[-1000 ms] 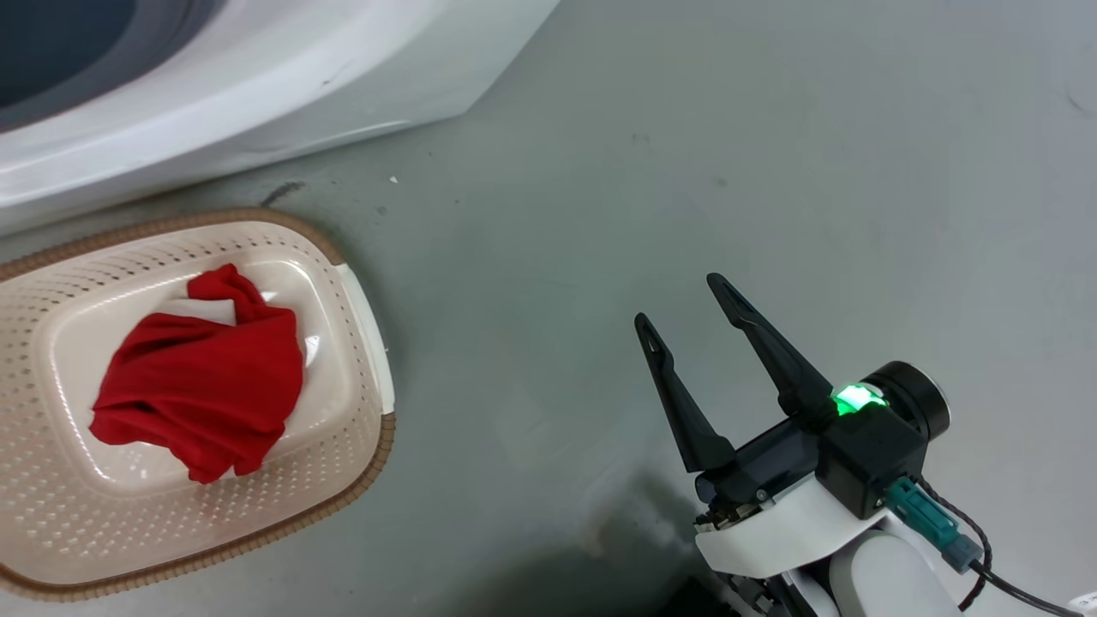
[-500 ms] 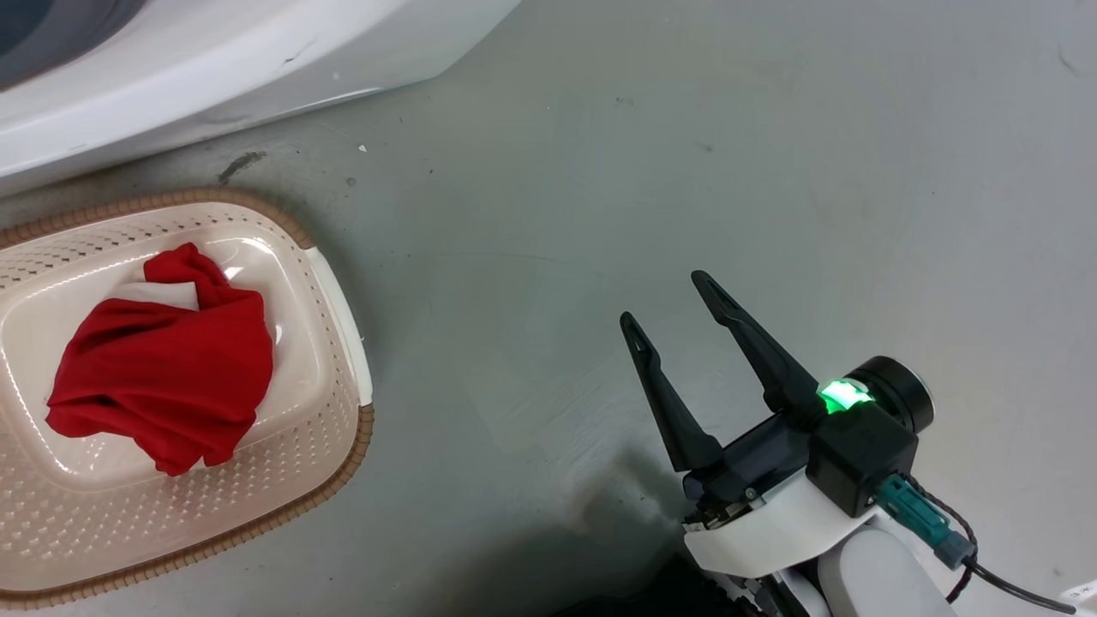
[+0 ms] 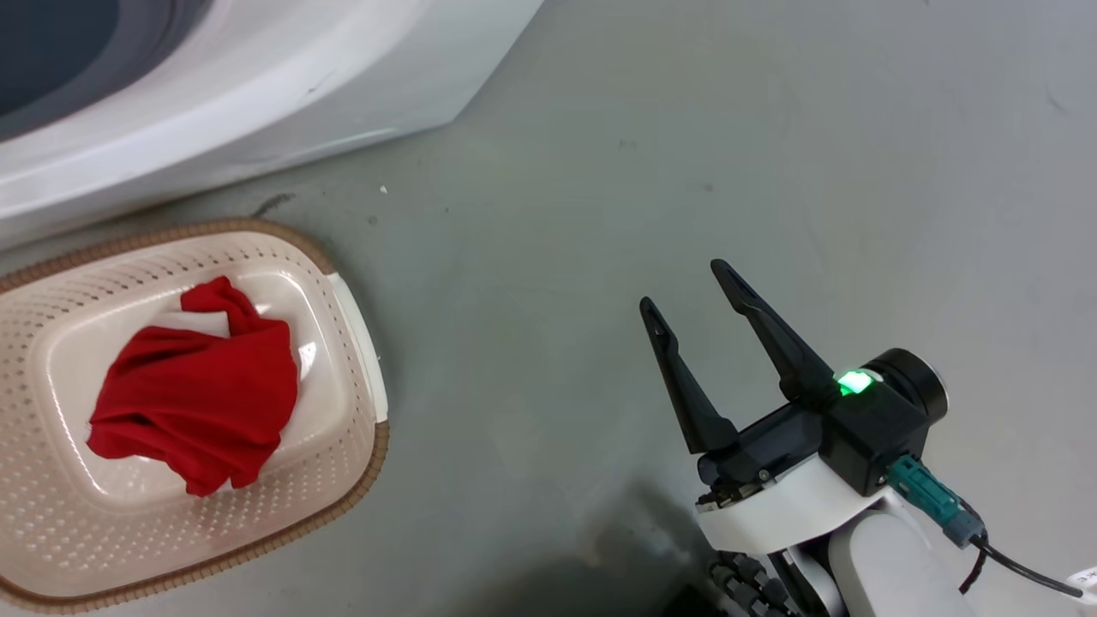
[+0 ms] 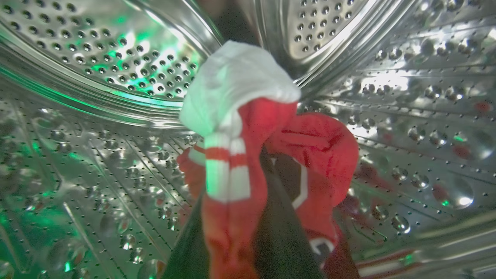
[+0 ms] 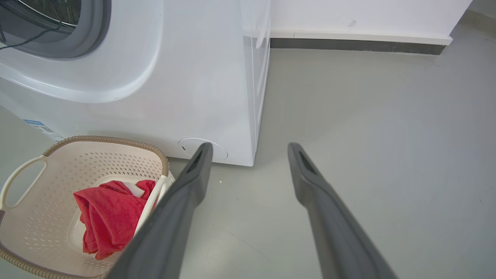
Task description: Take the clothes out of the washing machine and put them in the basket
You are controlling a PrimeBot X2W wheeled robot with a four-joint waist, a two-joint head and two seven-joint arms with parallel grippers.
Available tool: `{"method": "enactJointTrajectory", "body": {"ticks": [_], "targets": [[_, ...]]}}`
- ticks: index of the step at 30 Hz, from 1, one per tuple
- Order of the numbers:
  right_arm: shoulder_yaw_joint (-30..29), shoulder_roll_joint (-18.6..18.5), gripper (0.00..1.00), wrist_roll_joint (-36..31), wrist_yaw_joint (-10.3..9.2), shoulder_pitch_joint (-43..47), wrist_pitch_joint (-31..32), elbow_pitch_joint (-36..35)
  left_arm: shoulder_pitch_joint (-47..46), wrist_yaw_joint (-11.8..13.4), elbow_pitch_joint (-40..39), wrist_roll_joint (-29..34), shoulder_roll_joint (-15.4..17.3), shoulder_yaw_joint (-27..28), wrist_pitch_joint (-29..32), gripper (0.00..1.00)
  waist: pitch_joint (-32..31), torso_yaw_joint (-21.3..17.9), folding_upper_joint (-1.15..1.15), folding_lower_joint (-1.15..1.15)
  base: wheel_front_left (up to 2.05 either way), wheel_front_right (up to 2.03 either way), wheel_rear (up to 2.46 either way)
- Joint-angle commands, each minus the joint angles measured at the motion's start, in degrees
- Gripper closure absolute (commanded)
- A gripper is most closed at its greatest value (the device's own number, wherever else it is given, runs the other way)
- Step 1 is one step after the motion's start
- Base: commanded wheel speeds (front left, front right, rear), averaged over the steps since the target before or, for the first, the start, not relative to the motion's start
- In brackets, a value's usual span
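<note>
Gripping a red-and-white garment (image 4: 232, 128) inside the drum (image 4: 97, 58), left gripper (image 4: 248, 217) clamped on it, another red garment (image 3: 193, 398) laid in the basket (image 3: 375, 446) beside the washing machine (image 3: 274, 94), right gripper (image 3: 683, 285) spread wide over the floor (image 3: 600, 171).

The left gripper (image 4: 240, 186) inside the washing machine drum (image 4: 97, 58), closed on a red garment (image 4: 317, 147).
Two dark fingers (image 4: 286, 240) rise from the lower edge with the cloth pinched between them. A white panel (image 4: 232, 81) tops the bunch, and a red-and-white striped band (image 4: 226, 170) runs down its front. Green light (image 4: 155, 58) glints on the perforated steel wall at the left.
</note>
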Motion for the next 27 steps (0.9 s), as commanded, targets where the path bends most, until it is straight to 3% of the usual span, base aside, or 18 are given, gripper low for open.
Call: {"method": "enactJointTrajectory", "body": {"ticks": [1,5,9,14,19,27], "targets": [[-0.5,0.1,0.00,0.4,-0.04,-0.2,-0.1,0.3,2.3,0.7,0.4,-0.4,-0.7,0.5,-3.9,1.00,-2.3,0.2,0.00,-0.01,0.00,0.00,0.00],[-1.3,0.1,0.00,0.5,-0.05,1.1,0.1,1.2,6.4,0.8,2.3,-1.0,-1.7,0.8,-12.1,1.00,-6.0,0.4,0.00,-0.01,0.00,0.00,0.00],[-1.9,0.1,0.00,0.7,-0.04,2.3,0.6,1.6,10.5,0.9,4.5,-2.8,-2.9,2.3,-15.5,1.00,-9.5,0.4,0.00,-0.01,0.00,0.00,0.00],[-2.4,0.1,0.00,0.9,-0.04,4.1,1.3,2.3,14.9,0.4,4.6,-4.2,-3.5,4.6,-16.6,1.00,-13.8,0.4,0.00,-0.01,0.00,0.00,0.00],[-3.4,0.1,0.00,0.8,-0.04,5.8,2.0,3.2,22.6,1.3,-1.0,-3.8,-5.0,8.6,-16.6,1.00,-18.6,1.0,0.00,-0.01,0.00,0.00,0.00],[-5.2,0.1,0.00,-0.3,-0.04,8.6,3.6,4.2,37.9,1.5,-10.1,-2.0,-10.7,15.7,-16.6,1.00,-26.7,3.2,0.00,-0.01,0.00,0.00,0.00]]}}
